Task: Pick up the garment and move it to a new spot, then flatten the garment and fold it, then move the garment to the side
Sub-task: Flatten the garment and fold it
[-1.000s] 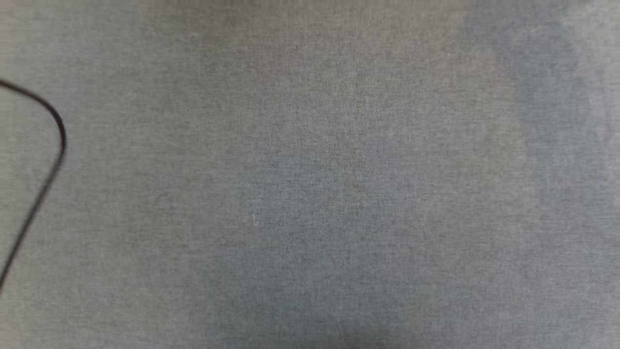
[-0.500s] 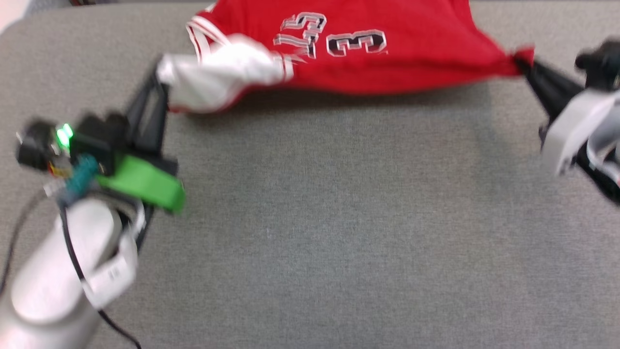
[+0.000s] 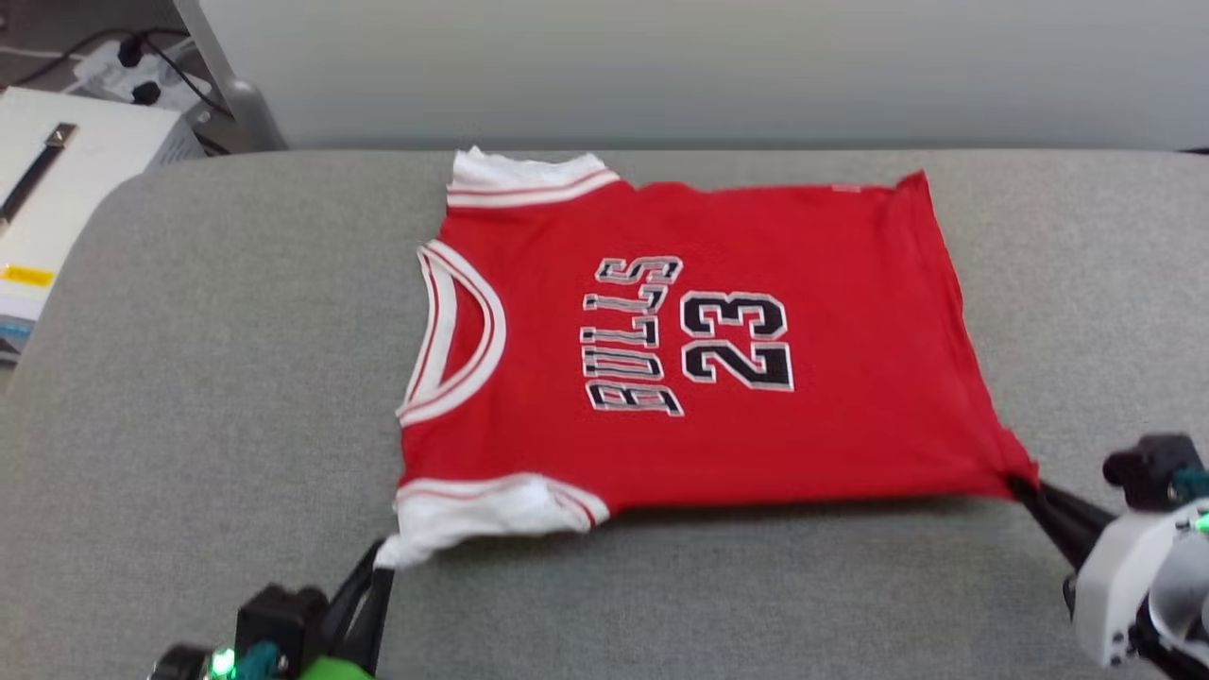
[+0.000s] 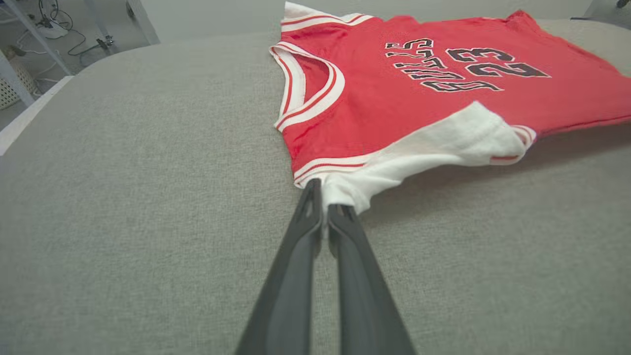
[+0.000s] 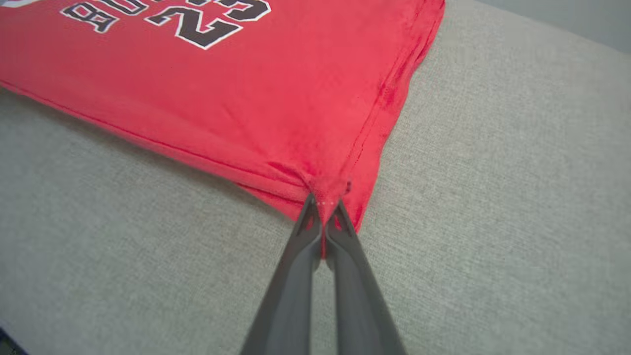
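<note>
Red jersey cloth is lying spread out, chest side up, across the middle of the grey fabric-covered table [image 3: 189, 378]. That garment [image 3: 831, 283] is resting sideways to the robot, with its striped neckline [image 3: 453, 331] pointing toward the robot's left and its hem running along the right. Black, white-edged letters reading BULLS and the number 23 are showing on the chest. The left gripper [image 3: 381, 571] is pinching the tip of the near white sleeve [image 3: 482, 505], its two dark fingers pressed together on the cloth with no gap showing. The right gripper [image 3: 1022, 487] is clamping the near hem corner in the same way, fingers closed tight around a small bunch of red fabric. Between those two grips the near edge is hanging stretched and slightly raised, throwing a thin shadow on the table beneath it, while the far half is lying flat. The other white sleeve [image 3: 519, 175] is sitting at the far left corner of the shirt. Off the table's far left corner, a white box [image 3: 85, 161] is standing beside some dark cables [image 3: 132, 57].
</note>
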Tool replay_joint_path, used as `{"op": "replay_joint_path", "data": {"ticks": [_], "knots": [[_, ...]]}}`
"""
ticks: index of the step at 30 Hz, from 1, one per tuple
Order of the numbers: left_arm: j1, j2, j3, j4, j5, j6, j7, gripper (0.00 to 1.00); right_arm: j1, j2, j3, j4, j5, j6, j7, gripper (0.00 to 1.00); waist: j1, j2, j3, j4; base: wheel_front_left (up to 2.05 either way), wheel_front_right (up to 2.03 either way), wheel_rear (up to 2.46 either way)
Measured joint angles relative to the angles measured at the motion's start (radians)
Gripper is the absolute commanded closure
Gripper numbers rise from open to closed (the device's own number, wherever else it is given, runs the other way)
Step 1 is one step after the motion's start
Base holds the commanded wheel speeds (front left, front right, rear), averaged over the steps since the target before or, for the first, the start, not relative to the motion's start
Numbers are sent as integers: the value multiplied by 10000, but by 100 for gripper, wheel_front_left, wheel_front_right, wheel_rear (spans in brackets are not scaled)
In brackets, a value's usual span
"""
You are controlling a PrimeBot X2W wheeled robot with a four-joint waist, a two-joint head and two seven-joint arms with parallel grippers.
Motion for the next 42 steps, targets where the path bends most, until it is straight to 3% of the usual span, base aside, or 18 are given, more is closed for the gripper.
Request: {"op": "replay_joint_path", "data": {"ticks": [9,16,29,42], "knots": [[1695,-192,-42,59,-840,161,-176,100,2653,-12,-1507,-1202,-159,0,848,100,0,0,-429,-57,0,0,0],[1636,-339,-79,234,-817,42,-255,100,3466,224,-2612,-2117,-349,0,1864,100,0,0,-150,-70,0,0,0],[-2285,-192,-44,1049,232,-1346,115,100,2545,903,-4322,-3152,-654,0,2777,100,1,0,802,-130,0,0,0],[-5004,-1101,88,3776,362,-2336,-182,100,524,1312,-4531,-2497,-842,0,3081,100,1,0,2346,-352,0,0,0]]}}
